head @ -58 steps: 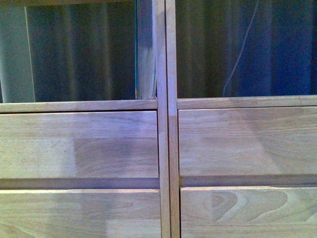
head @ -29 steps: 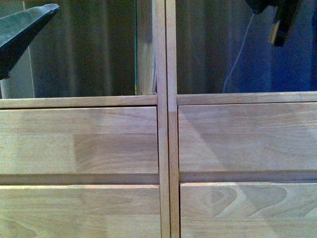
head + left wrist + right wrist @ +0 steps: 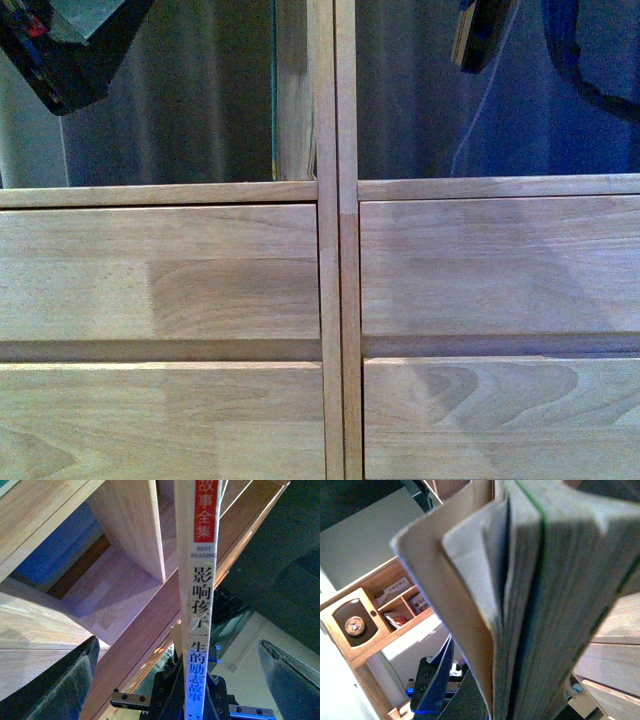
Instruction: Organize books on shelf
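Note:
The shelf (image 3: 335, 240) fills the front view: pale wood, two columns, drawer fronts below and open compartments above. My dark left gripper (image 3: 70, 50) hangs tilted at the top left, before the left compartment. In the left wrist view my left gripper (image 3: 196, 695) is open around a book (image 3: 202, 605), its white-and-red spine pointing toward the shelf boards. Part of my right gripper shows at the top right. My right gripper (image 3: 490, 700) is shut on that book (image 3: 535, 605), whose pale pages fan out beside a teal edge.
The ledge (image 3: 160, 193) above the drawers runs across both columns. A dark cable loop (image 3: 585, 75) hangs at the top right. A small wooden cabinet with a clock face (image 3: 357, 625) stands off behind in the right wrist view.
One second ago both grippers already showed in the front view. Both have since moved a little toward the middle. The shelf has shifted slightly upward in the picture.

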### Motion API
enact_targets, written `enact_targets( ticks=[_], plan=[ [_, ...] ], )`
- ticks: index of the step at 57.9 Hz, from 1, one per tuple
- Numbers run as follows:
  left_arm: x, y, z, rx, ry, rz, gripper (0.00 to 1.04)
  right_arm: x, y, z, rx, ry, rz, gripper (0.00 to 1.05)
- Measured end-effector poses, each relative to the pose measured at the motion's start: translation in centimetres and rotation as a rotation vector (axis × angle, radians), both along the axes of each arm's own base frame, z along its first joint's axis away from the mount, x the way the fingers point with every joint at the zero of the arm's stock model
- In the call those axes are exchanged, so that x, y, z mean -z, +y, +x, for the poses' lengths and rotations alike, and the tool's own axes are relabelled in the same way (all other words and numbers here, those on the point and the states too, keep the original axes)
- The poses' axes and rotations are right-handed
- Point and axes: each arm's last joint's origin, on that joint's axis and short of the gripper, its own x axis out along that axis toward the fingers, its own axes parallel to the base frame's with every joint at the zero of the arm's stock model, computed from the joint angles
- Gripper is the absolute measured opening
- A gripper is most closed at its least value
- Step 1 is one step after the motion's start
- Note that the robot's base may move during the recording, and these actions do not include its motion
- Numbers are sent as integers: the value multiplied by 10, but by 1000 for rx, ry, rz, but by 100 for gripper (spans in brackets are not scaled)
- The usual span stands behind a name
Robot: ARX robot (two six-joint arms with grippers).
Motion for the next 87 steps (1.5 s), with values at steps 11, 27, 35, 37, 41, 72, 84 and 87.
enact_targets(
  ticks=[11,27,35,37,41,72,84,87],
  plan=[
    [0,0,0,-1,0,-1,59,11,-1,1,-10,33,-5,7],
    [0,0,0,-1,1,-1,12,17,-3,2,-40,60,14,7],
    [0,0,0,4,4,0,7,20,-3,1,-52,70,23,7],
    [0,0,0,6,4,1,7,21,-3,1,-57,75,24,7],
    [0,0,0,11,3,7,7,23,-3,1,-63,83,23,7],
    [1,-1,-1,45,2,43,7,36,-70,4,191,137,-90,86],
    [-10,53,-9,-341,-74,101,7,27,-130,-7,592,109,-265,98],
    [-14,65,-7,-515,-114,131,7,25,-141,-13,692,83,-320,98]
  ],
)
